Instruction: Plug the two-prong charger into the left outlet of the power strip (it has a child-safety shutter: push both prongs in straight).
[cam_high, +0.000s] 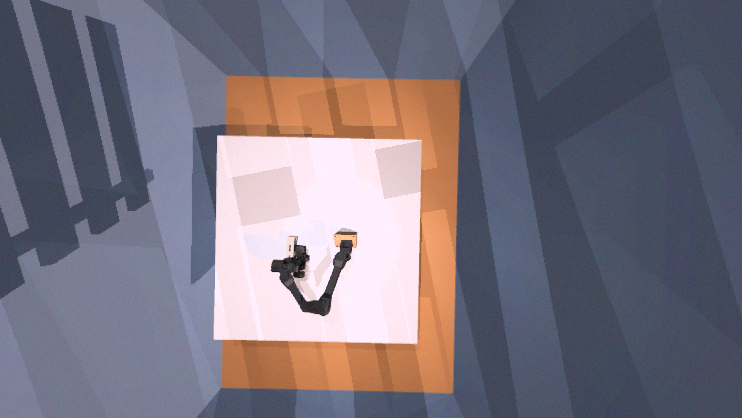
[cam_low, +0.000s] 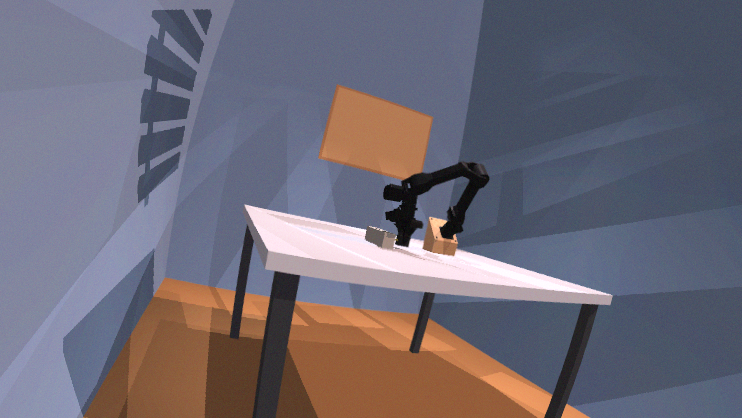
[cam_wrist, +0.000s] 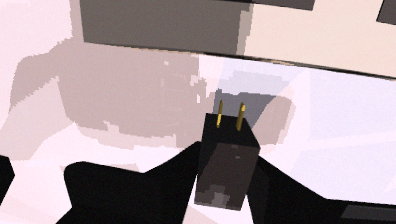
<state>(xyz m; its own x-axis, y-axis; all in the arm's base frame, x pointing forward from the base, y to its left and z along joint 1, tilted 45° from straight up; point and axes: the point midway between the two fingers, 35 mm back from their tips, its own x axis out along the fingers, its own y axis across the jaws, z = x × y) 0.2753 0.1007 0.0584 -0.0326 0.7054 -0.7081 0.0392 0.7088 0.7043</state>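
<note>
My gripper (cam_wrist: 221, 149) (cam_high: 297, 252) (cam_low: 402, 237) is shut on the black two-prong charger (cam_wrist: 227, 160). Its two brass prongs (cam_wrist: 230, 115) point forward at the power strip and stop short of it, just above the table. The power strip (cam_wrist: 310, 37) (cam_high: 292, 242) (cam_low: 380, 236) is a beige block lying on the white table (cam_high: 363, 290) (cam_low: 321, 249), partly in shadow. In the wrist view it crosses the top of the frame, and two dark outlet openings (cam_wrist: 285, 3) (cam_wrist: 388, 12) are cut off by the top edge.
The arm's orange base block (cam_high: 345, 238) (cam_low: 440, 238) stands on the table just right of the power strip. An orange panel (cam_low: 376, 132) hangs on the wall behind. The table edges are far from the gripper.
</note>
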